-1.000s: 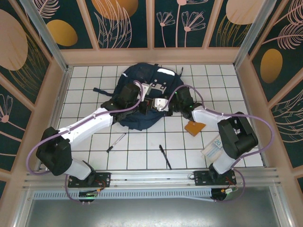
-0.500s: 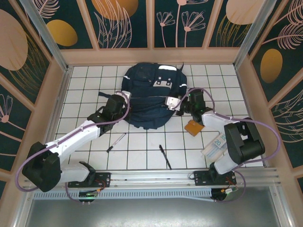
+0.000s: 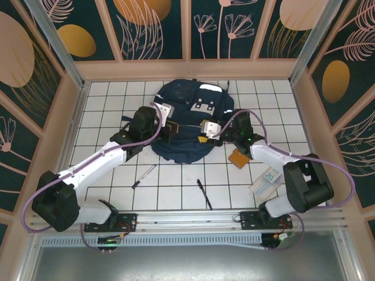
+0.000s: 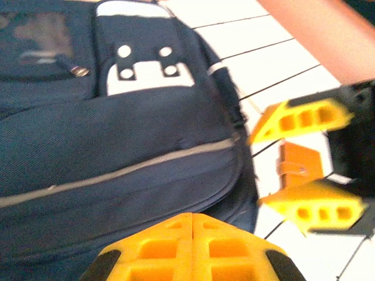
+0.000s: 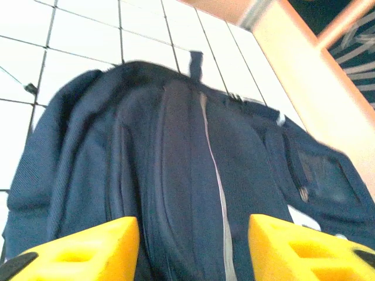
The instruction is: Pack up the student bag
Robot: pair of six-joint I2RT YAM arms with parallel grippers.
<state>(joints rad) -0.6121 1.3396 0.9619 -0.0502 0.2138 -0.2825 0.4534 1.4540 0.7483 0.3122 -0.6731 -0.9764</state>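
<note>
The student bag, a navy-blue backpack with grey stripes and a light patch with dark dots, lies at the back middle of the white gridded table. My left gripper is over its left side, shut with nothing between the fingers. My right gripper is at the bag's near right side. Its yellow fingers stand apart with the bag's fabric in front of them, not clamped. The left wrist view shows the bag and the open right gripper beside it.
An orange-brown flat item lies right of the bag. A white packet sits by the right arm. Two pens lie on the near tiles. Wooden walls enclose the table.
The left gripper has moved slightly left over the bag's left side. The right gripper has shifted slightly right along the bag's edge and opened.
</note>
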